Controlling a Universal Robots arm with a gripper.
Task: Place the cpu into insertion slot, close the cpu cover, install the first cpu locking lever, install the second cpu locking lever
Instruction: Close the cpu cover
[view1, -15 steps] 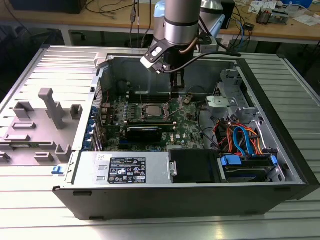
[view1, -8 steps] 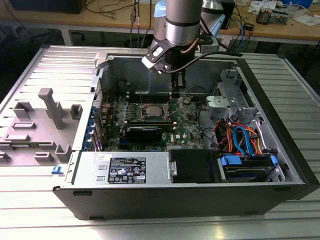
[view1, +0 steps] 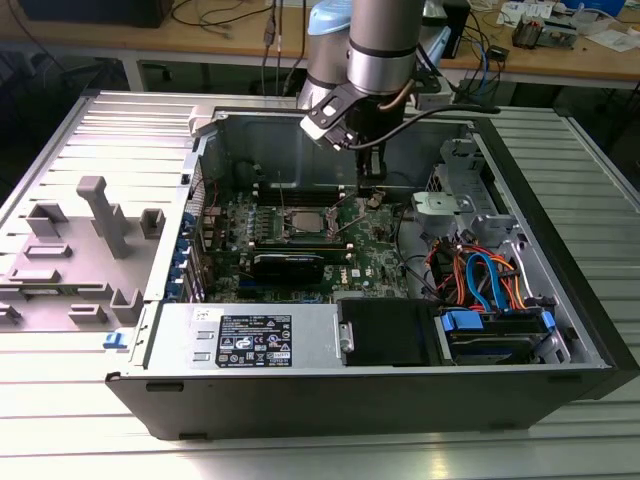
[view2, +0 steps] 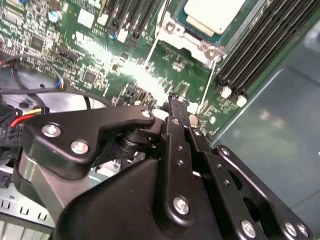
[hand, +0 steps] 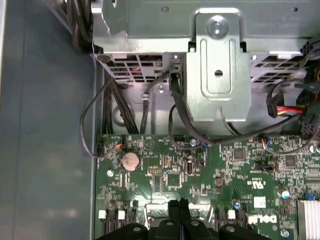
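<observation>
The cpu (view2: 212, 12) shows its dull grey top, lying flat in the insertion slot on the green board (hand: 165, 172). The silvery cpu cover (view2: 182, 37) lies down around the cpu as a frame. The slot itself is hidden under them. Thin wire levers (view2: 206, 87) stick out from the socket's end over the board; they are not latched. In the exterior view the cpu (view1: 300, 222) sits mid-board, and my gripper (view1: 372, 196) hangs low to its right over the board. In both wrist views the gripper (view2: 175, 100) (hand: 177, 202) is shut with nothing between its fingers.
Long black memory slots (view2: 260, 55) flank the socket. A black card (view1: 288, 265) lies in front of it, and the power supply (view1: 250, 338) is nearer still. A metal drive cage (hand: 217, 65) and loose cables (view1: 480, 275) crowd the exterior view's right. Case walls enclose everything.
</observation>
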